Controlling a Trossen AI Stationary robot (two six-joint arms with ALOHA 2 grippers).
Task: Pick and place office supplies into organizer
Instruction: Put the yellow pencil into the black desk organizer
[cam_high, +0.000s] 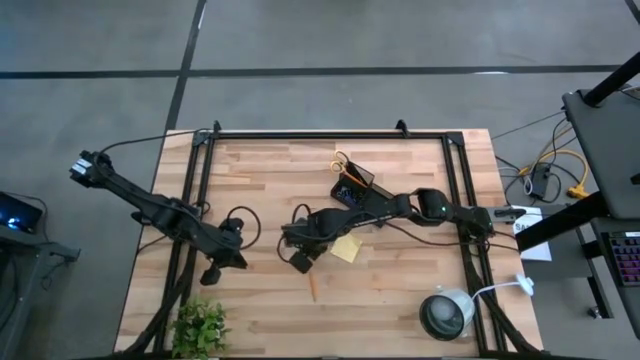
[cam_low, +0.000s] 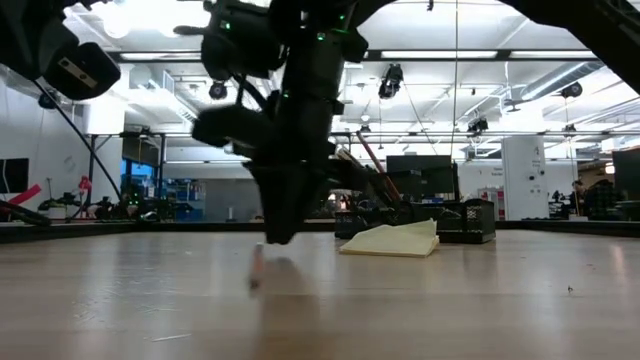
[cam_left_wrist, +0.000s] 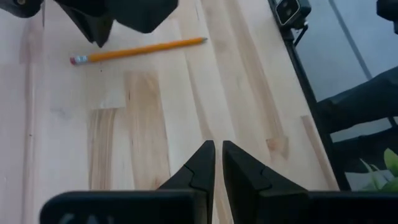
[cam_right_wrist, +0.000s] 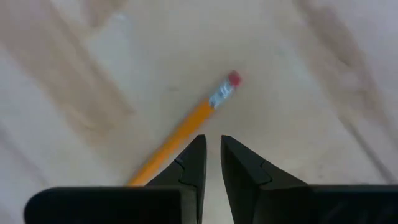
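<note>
An orange pencil (cam_high: 312, 288) with a pink eraser lies flat on the wooden table (cam_high: 400, 290), near its front middle. My right gripper (cam_right_wrist: 211, 146) hovers just over the pencil's eraser end (cam_right_wrist: 231, 79), pointing steeply down, its fingers nearly together with nothing between them. The pencil runs under one finger in the right wrist view. A yellow sticky-note pad (cam_high: 347, 248) lies beside that arm. The black organizer (cam_high: 357, 192) stands farther back, with yellow-handled scissors (cam_high: 342, 161) at its far end. My left gripper (cam_left_wrist: 217, 149) is shut and raised over bare wood at the left.
A round grey-white lamp (cam_high: 446, 313) stands at the table's front right corner and a green plant (cam_high: 200, 328) at the front left. A black rail frame (cam_high: 330, 133) runs along the table's far edge and down both sides. Bare wood lies between the two arms.
</note>
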